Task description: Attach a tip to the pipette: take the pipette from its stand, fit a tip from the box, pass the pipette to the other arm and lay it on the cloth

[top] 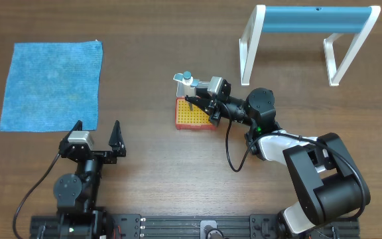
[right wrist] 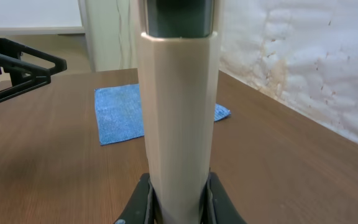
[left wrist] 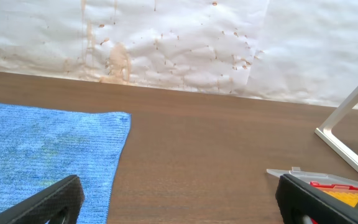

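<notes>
The table (top: pixel 178 179) is brown wood grain, smooth, with a soft sheen. At the upper left of the top view lies the cloth (top: pixel 52 86), a matt, nubbly woven fabric, rough beside the table's finish. The pipette (right wrist: pixel 178 112) has a smooth cream plastic body, faintly glossy, with a darker, shinier section above. Mid-frame, the tip box (top: pixel 194 114) looks like hard plastic. The stand (top: pixel 310 20) at the upper right has smooth white legs and a matt blue bar. The left hand (top: pixel 97 126) is matt black plastic. The right arm (top: pixel 290 143) wears a glossy white shell. The wall (left wrist: pixel 197 43) looks like wrinkled, stained white paper.
</notes>
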### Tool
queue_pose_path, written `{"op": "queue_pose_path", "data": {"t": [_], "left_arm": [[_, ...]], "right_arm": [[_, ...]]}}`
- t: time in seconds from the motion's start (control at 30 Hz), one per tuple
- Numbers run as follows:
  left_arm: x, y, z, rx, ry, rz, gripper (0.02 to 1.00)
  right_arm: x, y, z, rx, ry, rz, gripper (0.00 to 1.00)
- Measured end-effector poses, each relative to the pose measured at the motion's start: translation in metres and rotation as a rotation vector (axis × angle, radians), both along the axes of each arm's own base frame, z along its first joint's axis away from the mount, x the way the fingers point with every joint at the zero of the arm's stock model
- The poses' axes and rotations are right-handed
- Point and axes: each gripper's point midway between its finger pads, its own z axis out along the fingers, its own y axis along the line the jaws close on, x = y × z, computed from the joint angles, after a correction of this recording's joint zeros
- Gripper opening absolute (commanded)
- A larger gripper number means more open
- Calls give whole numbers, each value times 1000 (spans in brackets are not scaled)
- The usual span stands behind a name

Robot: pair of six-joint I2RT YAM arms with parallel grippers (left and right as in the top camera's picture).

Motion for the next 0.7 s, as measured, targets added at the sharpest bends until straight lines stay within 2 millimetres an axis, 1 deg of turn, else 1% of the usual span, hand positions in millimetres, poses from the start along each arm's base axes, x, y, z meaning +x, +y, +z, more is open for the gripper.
{"op": "queue_pose_path", "data": {"t": [0.37, 0.5, 0.57, 0.67, 0.7], "left_arm": [[0, 0, 0, 0, 0, 0, 998], [0, 0, 0, 0, 0, 0, 998], [0, 0, 0, 0, 0, 0, 998], [0, 0, 0, 0, 0, 0, 996], [0, 0, 0, 0, 0, 0, 998]], "right_arm": [[-2, -1, 5, -5, 9, -4, 75], [-3, -2, 15, -1, -2, -5, 75], [-1, -2, 15, -17, 47, -10, 75], [2, -1, 30, -14, 40, -12, 77], [2, -1, 40, -7, 20, -11, 75]]}}
